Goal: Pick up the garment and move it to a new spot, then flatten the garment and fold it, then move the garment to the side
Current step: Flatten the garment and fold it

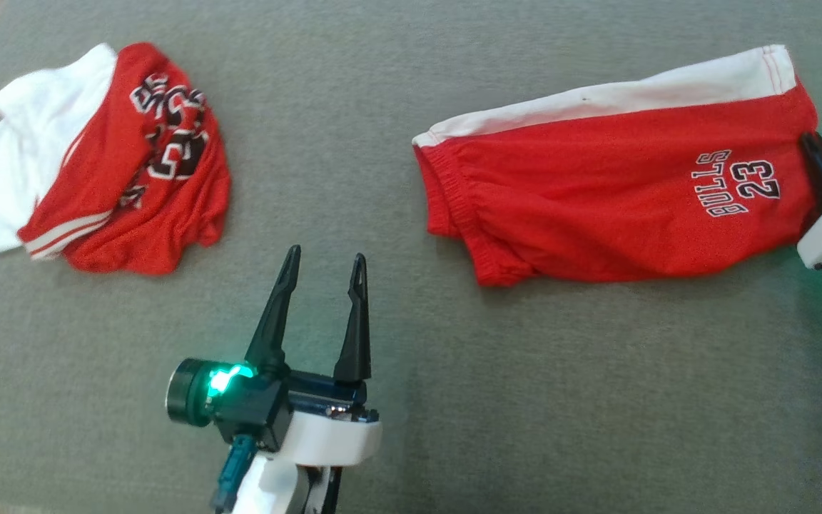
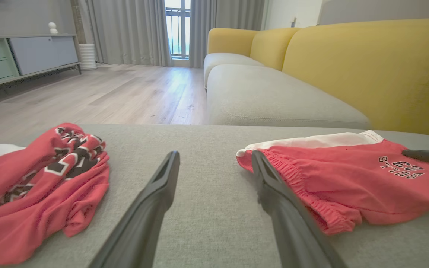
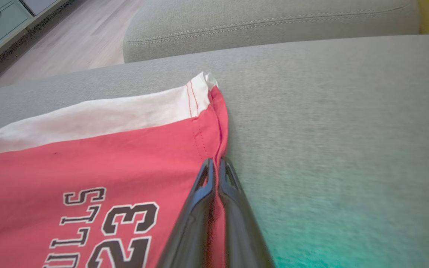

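Right gripper (image 3: pixel 217 163) is clamping the red shorts (image 1: pixel 596 185) at the leg hem; I am reading their long axis running toward the left gripper (image 1: pixel 326 254), whose fingers are standing apart.

Yellow-backed sofa (image 2: pixel 367 67) behind grey cushion (image 1: pixel 525 400) — wood floor (image 2: pixel 106 93), grey curtains (image 2: pixel 125 29), pale sideboard (image 2: pixel 32 56) beyond.

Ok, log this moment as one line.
stage: grasp | right gripper: shut on red shorts edge | left gripper: open, above grey cushion | crumpled jersey: robot's left
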